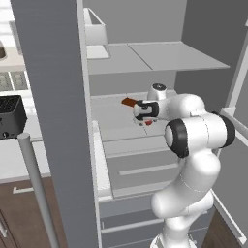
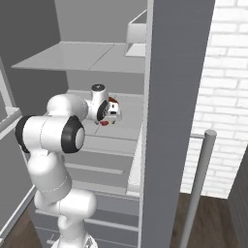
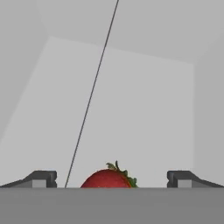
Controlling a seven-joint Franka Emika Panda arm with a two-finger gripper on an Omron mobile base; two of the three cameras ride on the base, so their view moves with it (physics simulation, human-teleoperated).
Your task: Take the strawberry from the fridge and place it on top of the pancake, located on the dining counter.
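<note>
The fridge (image 1: 160, 58) stands open and my arm reaches onto its middle shelf. There the strawberry (image 3: 109, 179), red with a green top, lies on the pale shelf between my two spread fingertips (image 3: 41, 178). My gripper (image 3: 111, 178) is open and holds nothing. In the left base view the gripper (image 1: 144, 117) hangs just over the strawberry (image 1: 148, 122). The right base view shows the gripper (image 2: 110, 116) beside the strawberry (image 2: 103, 123). The pancake and the dining counter are out of view.
A flat brown oblong piece (image 1: 128, 101) lies on the same shelf just behind the hand. A white bin (image 1: 94, 34) sits on the inner side of each open door. The open left door (image 1: 48, 97) and right door (image 1: 232, 145) flank the arm, with drawers (image 1: 140, 169) below.
</note>
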